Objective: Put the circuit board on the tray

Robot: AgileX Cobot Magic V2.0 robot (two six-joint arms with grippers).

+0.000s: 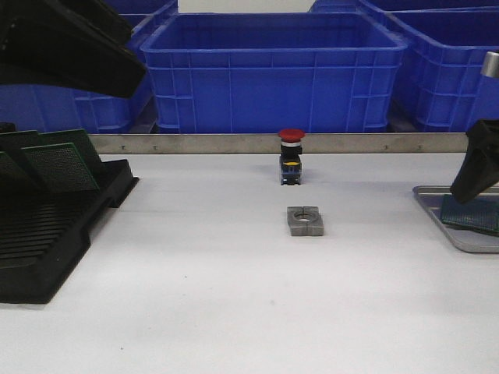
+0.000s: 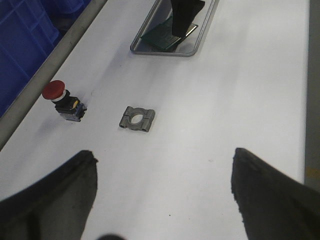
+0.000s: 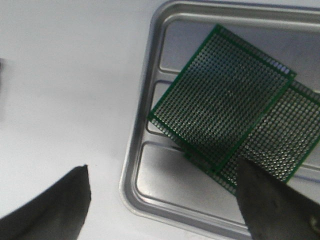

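Two green circuit boards [image 3: 225,117] overlapping in tray [image 3: 137,165], no readable markings, right tool [image 3: 165,210] apart, left tool [image 2: 165,190] apart

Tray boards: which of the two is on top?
The board nearer the tray rim's corner is on top; its edge overlaps the other board, which lies partly beneath it, farther into the tray.

Industrial workshop or electronics assembly station. Plain white worktable [image 1: 234,312] with metal strip [image 1: 257,143] along far edge. Big blue plastic bins [image 1: 269,70] stacked behind it. Black slotted rack [image 1: 47,226] on left holds green perforated circuit boards [image 1: 58,165]. Metal tray [image 3: 145,165] on right holds more boards. Red emergency-stop button [image 1: 291,156] and metal clamp block [image 1: 305,220] lie mid-table.
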